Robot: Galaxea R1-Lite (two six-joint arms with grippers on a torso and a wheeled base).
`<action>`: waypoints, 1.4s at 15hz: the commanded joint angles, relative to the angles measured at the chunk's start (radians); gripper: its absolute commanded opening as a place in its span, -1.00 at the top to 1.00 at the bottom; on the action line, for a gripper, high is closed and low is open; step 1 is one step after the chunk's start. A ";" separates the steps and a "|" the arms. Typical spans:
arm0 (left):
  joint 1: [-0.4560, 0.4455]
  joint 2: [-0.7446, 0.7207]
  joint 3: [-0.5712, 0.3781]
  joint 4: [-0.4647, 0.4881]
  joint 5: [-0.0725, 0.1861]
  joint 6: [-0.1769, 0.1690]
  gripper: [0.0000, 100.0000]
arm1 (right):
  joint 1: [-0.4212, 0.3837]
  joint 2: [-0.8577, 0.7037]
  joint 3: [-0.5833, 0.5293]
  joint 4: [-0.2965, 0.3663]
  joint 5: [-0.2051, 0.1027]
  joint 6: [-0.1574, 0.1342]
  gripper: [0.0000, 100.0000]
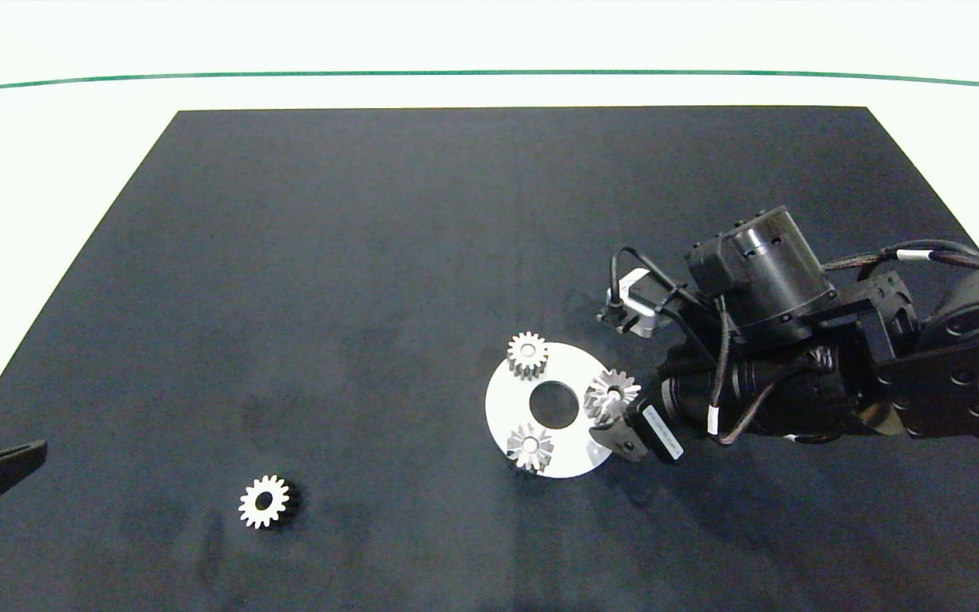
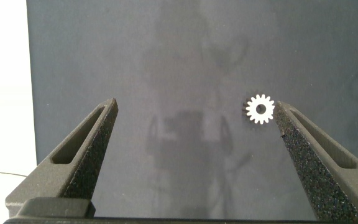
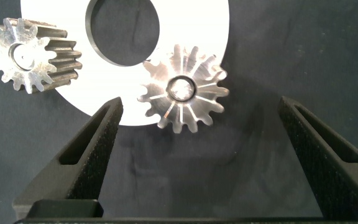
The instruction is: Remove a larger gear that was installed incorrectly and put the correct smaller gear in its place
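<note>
Right hand (image 3: pixel 197 162) open wide, empty, facing the larger gear (image 3: pixel 182 89), which sits straight ahead, just beyond its fingertips. Left hand (image 2: pixel 194 118) open, empty, far off.

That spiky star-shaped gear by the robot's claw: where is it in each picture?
Head view: the larger gear sits on the white disc's right edge, at the right gripper.
Left wrist view: not in it.
Right wrist view: centre, between the open fingers.
Shared landmark: the disc's central hole.
</note>
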 commanded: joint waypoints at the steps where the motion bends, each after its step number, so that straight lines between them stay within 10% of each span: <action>1: 0.000 -0.003 0.001 0.002 0.001 0.000 -1.00 | 0.001 0.011 -0.009 -0.003 -0.001 -0.001 -1.00; 21: 0.000 -0.009 0.006 0.002 0.001 0.002 -1.00 | 0.016 0.040 -0.022 -0.026 -0.015 0.000 -0.25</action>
